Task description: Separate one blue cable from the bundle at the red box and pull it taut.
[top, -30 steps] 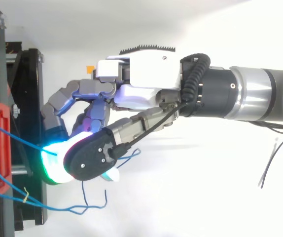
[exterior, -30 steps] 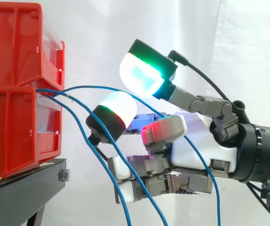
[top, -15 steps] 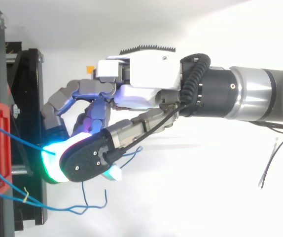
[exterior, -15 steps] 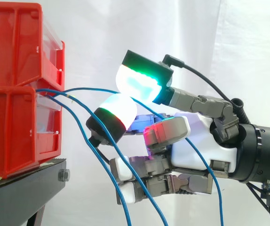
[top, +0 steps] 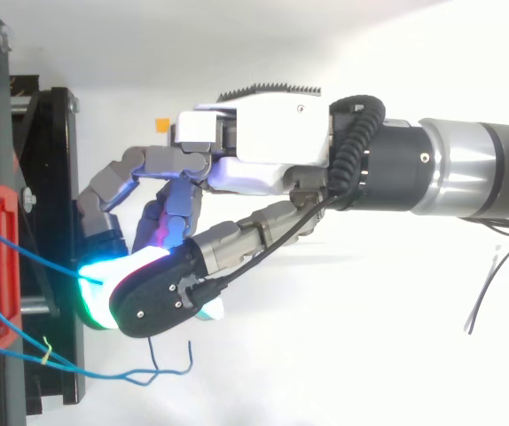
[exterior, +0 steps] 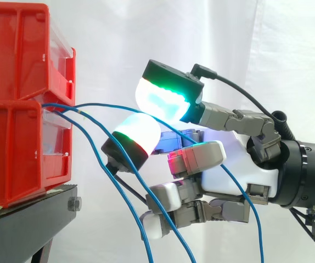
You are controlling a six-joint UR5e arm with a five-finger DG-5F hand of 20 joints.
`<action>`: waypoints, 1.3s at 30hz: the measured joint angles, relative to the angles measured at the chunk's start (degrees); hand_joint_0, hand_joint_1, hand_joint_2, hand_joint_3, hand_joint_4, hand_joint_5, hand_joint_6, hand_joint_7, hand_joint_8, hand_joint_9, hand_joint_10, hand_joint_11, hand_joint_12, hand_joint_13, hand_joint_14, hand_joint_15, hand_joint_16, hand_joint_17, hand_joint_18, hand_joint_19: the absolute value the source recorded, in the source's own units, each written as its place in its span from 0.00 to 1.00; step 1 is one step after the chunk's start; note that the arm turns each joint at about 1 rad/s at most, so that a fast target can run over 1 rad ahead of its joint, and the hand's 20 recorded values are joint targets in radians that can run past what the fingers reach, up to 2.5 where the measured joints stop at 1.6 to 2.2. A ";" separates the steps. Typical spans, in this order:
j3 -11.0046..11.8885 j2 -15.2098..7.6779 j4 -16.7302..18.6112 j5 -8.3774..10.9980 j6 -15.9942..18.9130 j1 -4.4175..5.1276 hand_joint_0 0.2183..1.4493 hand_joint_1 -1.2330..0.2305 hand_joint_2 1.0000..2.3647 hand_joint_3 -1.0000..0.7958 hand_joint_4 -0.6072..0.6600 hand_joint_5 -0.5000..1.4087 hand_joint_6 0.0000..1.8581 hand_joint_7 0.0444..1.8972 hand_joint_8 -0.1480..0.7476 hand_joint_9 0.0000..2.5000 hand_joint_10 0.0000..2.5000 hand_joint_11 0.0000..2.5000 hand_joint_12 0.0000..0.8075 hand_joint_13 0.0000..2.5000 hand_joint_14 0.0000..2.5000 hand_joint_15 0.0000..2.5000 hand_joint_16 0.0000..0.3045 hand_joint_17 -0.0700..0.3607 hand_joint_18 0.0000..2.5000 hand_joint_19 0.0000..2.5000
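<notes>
Since the earlier frame, the two glowing pads (exterior: 160, 98) of the hand (exterior: 240, 164) have closed together, and the lower fingers (exterior: 163, 194) have curled downward. The pads pinch one blue cable (exterior: 100, 102) at frame centre, right of the red bins (exterior: 15, 60). Count: two stacked red bins at left; three blue cables leaving them, the pinched one uppermost; one black stand (exterior: 31, 219).

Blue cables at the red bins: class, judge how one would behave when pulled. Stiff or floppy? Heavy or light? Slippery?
Probably floppy: the cables droop in loose arcs from the red bins. Likely light, being so thin. Possibly slippery: the cable between the robot hand's rounded pads looks thin and smooth, so it might slide when pulled.
</notes>
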 measured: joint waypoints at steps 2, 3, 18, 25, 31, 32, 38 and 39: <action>0.00 0.47 -1.83 -0.07 -0.89 0.00 0.31 0.38 0.01 0.49 0.54 0.20 0.47 0.58 0.59 0.55 0.01 0.47 0.53 0.49 0.01 0.35 0.22 0.52 0.32 0.24; 0.00 0.69 -2.74 -0.12 -1.22 0.00 0.31 0.38 0.01 0.49 0.54 0.20 0.47 0.58 0.59 0.55 0.01 0.49 0.53 0.50 0.01 0.36 0.22 0.52 0.33 0.25; -3.69 6.71 -15.76 -0.74 -8.20 -0.04 0.31 0.38 0.01 0.49 0.59 0.20 0.47 0.60 0.60 0.41 0.46 0.53 0.50 0.58 0.00 0.57 0.21 0.50 0.41 0.36; -4.89 8.09 -16.16 -0.62 -8.03 -0.07 0.32 0.39 0.01 0.49 0.59 0.20 0.47 0.59 0.61 0.38 0.65 0.47 0.49 0.58 0.08 0.58 0.21 0.50 0.43 0.40; -4.91 8.47 -16.96 -0.56 -7.38 -0.32 0.32 0.39 0.01 0.49 0.59 0.20 0.47 0.58 0.61 0.37 0.69 0.46 0.49 0.58 0.10 0.57 0.21 0.50 0.43 0.41; -4.92 8.48 -17.08 -0.54 -7.22 -0.39 0.32 0.39 0.01 0.49 0.59 0.20 0.47 0.59 0.61 0.37 0.71 0.45 0.48 0.57 0.11 0.57 0.21 0.50 0.43 0.40; -4.93 8.45 -15.82 2.22 -5.68 -0.32 0.32 0.39 0.01 0.49 0.59 0.20 0.47 0.58 0.62 0.36 0.77 0.43 0.48 0.55 0.28 0.52 0.21 0.49 0.50 0.53; -4.94 8.45 -15.17 3.28 -5.56 -0.24 0.32 0.39 0.01 0.49 0.59 0.20 0.47 0.58 0.62 0.36 0.77 0.43 0.48 0.55 0.29 0.52 0.20 0.48 0.51 0.55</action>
